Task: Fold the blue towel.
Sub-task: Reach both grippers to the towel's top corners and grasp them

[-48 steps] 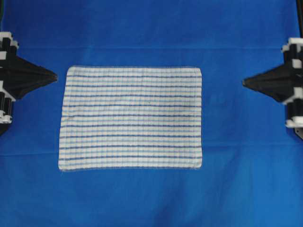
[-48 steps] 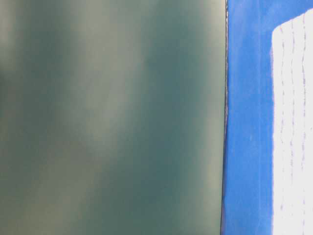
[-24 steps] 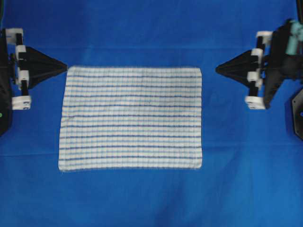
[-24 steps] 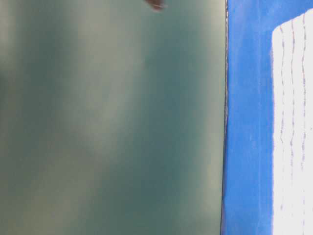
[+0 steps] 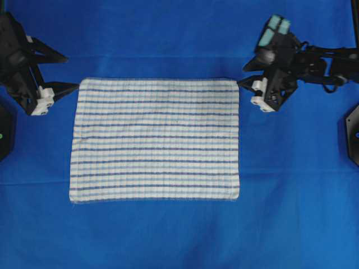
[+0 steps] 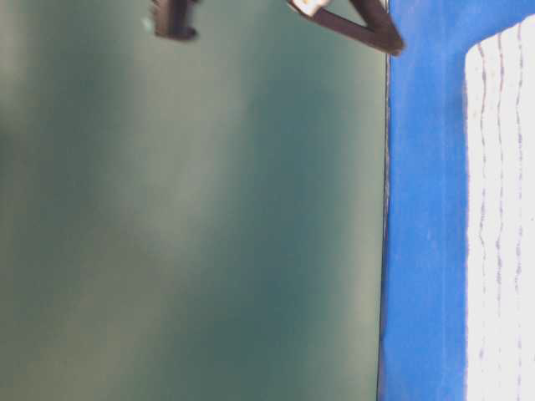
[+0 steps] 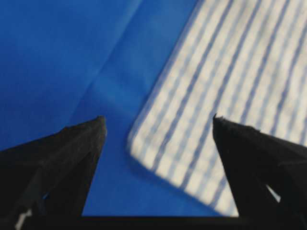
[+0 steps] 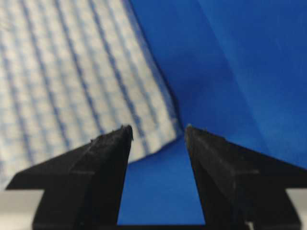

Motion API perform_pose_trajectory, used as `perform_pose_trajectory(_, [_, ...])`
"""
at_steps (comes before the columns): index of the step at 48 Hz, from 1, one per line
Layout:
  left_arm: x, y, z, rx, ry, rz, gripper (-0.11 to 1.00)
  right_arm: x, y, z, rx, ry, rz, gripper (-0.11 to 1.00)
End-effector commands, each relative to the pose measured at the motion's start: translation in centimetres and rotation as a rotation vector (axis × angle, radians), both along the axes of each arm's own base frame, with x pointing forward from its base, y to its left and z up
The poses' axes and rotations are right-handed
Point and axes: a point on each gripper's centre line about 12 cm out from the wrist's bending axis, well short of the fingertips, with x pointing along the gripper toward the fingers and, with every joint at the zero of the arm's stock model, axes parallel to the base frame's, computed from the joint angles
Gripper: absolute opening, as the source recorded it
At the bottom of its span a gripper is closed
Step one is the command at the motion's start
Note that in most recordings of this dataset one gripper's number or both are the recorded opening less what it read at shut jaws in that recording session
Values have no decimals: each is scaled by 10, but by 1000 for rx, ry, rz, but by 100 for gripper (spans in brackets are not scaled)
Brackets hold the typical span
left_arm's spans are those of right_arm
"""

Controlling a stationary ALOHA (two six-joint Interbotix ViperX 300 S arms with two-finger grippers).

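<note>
You have the blue-striped white towel (image 5: 155,139) lying flat and fully spread in the middle of the table (image 5: 168,235), its long sides running left to right in the overhead view. No edge is lifted and no crease shows, so nothing of the fold is done yet; the whole job is still ahead of you.

Your left claw (image 5: 63,70) sits just off the towel's far left corner with its fingers spread wide and nothing between them. Its wrist view shows that corner lying between the two black fingertips (image 7: 86,139), though not touching either. Your right claw (image 5: 242,75) is at the far right corner, also released and empty; in its own wrist view the towel's corner sits just ahead of the gap between the fingers (this claw looks a little less wide than the left one).

So you are at the approach stage. By my reading, what remains is to come down on both far corners, pinch them, carry that edge over to the near edge of the towel and lay it down square. The table-level view is mostly blurred and adds little.
</note>
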Motion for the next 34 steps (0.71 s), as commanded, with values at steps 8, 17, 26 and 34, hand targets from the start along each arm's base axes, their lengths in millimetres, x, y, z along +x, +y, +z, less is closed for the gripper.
perform_pose_trajectory(8, [6, 11, -28, -29, 65, 35, 86, 17, -13, -20, -2, 14, -9, 55])
perform_pose_trajectory(17, [11, 19, -49, -56, 120, 55, 86, 25, -15, -40, 7, 32, -9, 54])
perform_pose_trajectory(26, [17, 22, -61, -69, 148, 55, 85, 27, -16, -46, 12, 43, -9, 54])
perform_pose_trajectory(34, [21, 24, -67, -84, 174, 56, 76, 27, -16, -46, 13, 46, -9, 44])
